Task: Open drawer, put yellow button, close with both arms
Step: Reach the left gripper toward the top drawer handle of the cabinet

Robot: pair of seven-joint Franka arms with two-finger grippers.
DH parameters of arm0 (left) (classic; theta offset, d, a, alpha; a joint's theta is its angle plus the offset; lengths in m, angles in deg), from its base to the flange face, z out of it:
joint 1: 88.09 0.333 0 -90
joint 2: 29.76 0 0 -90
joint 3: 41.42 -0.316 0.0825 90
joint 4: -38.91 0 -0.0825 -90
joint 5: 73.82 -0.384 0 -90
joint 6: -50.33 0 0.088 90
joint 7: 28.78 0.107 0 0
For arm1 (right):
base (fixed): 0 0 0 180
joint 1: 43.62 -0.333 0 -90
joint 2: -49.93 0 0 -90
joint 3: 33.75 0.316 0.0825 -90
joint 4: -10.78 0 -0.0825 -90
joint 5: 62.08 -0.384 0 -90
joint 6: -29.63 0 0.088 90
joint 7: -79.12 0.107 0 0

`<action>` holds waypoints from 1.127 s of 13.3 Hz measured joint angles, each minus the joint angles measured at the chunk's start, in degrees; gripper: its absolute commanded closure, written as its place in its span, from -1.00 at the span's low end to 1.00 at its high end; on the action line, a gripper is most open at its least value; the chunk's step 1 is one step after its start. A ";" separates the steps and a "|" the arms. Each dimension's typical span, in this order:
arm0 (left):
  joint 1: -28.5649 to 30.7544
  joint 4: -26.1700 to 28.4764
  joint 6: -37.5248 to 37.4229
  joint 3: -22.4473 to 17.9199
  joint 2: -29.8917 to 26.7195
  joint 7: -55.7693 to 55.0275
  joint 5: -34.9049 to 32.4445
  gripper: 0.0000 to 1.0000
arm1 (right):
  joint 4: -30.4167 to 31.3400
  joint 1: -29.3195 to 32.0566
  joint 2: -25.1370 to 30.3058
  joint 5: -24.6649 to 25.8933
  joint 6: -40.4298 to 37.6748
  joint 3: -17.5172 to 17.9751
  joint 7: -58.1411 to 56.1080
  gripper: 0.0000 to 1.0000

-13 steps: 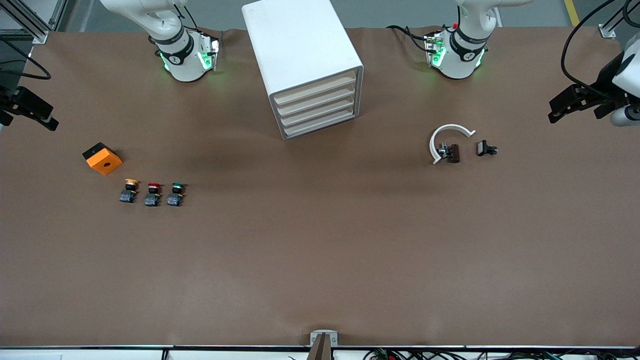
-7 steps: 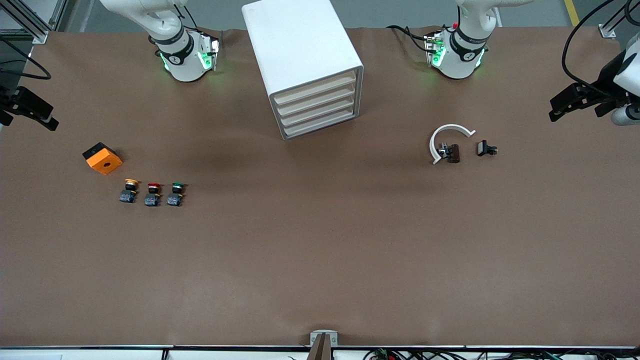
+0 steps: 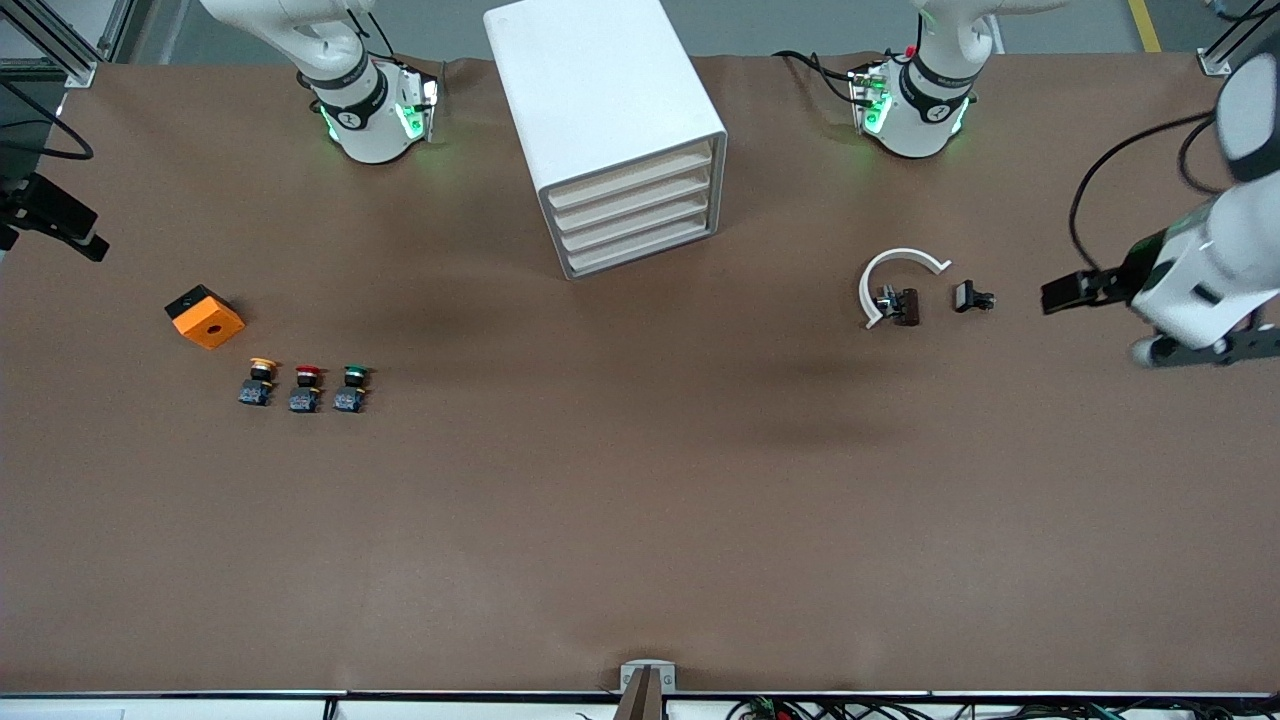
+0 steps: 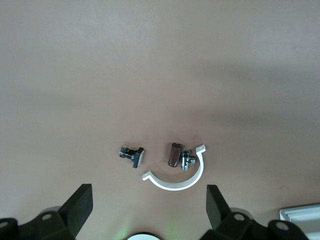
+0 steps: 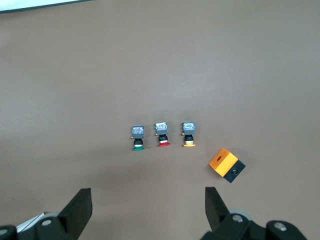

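Note:
The white cabinet (image 3: pixel 600 90) stands at the table's robot side, all four drawers shut; the drawer (image 3: pixel 632 180) is the uppermost. The yellow button (image 3: pixel 261 380) stands at the right arm's end, beside a red-capped (image 3: pixel 307 386) and a green-capped one (image 3: pixel 351 386); it also shows in the right wrist view (image 5: pixel 188 134). My right gripper (image 3: pixel 80 232) (image 5: pixel 147 210) is open and empty in the air by the table's edge, apart from the buttons. My left gripper (image 3: pixel 1062 293) (image 4: pixel 148 210) is open and empty, high over the left arm's end.
An orange box (image 3: pixel 205 316) (image 5: pixel 226 165) lies close to the buttons. A white C-shaped clamp (image 3: pixel 895 280) (image 4: pixel 180 175) with a brown part (image 4: pixel 174 154) and a small black part (image 3: pixel 972 297) (image 4: pixel 133 154) lie at the left arm's end.
My left arm has swung in over the table toward the clamp parts. My right gripper has shifted slightly outward. Nothing on the table has moved.

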 measured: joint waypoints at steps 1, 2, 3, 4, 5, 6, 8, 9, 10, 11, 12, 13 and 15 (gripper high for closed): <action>-0.78 -0.13 1.19 0.08 2.60 -4.10 0.11 -1.00 | -0.03 0.01 -0.01 0.00 -0.01 0.00 0.00 -1.00; -2.08 -0.30 2.43 0.15 5.03 -9.44 0.20 -1.00 | -0.06 0.01 -0.02 0.00 -0.02 0.00 0.00 -1.00; -3.72 -0.56 3.37 0.23 7.12 -15.49 0.30 -1.00 | -0.09 0.02 -0.03 0.00 -0.03 0.00 0.00 -1.00; -5.56 -1.12 3.89 0.30 9.13 -22.05 0.68 -1.00 | -0.12 0.02 -0.04 0.00 -0.04 0.00 -0.01 -1.00; -7.20 -1.75 4.03 0.40 11.06 -28.50 1.72 -1.00 | -0.13 0.02 -0.05 0.00 -0.04 0.00 -0.02 -1.00; -8.81 -2.24 4.18 0.52 12.98 -35.17 3.04 -1.00 | -0.15 0.02 -0.06 0.00 -0.06 0.01 -0.02 -1.00; -12.30 -4.27 4.70 0.65 17.32 -50.93 5.60 -1.00 | -0.17 0.02 -0.10 0.00 -0.09 0.05 -0.04 -1.00; -14.14 -5.76 4.80 0.68 19.78 -59.47 7.56 -1.00 | -0.18 0.02 -0.12 0.00 -0.11 0.07 -0.05 -1.00; -15.96 -7.18 4.94 0.69 22.22 -68.12 9.85 -1.00 | -0.19 0.02 -0.13 0.00 -0.11 0.09 -0.05 -1.00; -17.52 -8.40 5.42 0.69 24.58 -76.84 13.19 -1.00 | -0.20 0.02 -0.15 0.00 -0.11 0.11 -0.06 -1.00; -18.56 -9.26 6.12 0.70 26.59 -85.13 17.56 -1.00 | -0.20 0.02 -0.17 0.00 -0.17 0.12 -0.07 -1.00; -19.27 -9.86 6.69 0.71 28.18 -91.77 22.63 -1.00 | -0.21 0.01 -0.22 0.00 -0.57 0.15 -0.07 -1.00; -19.63 -10.51 6.56 0.72 29.54 -98.72 32.29 -1.00 | -0.21 0.00 -0.60 0.00 -1.99 0.31 -0.10 -1.00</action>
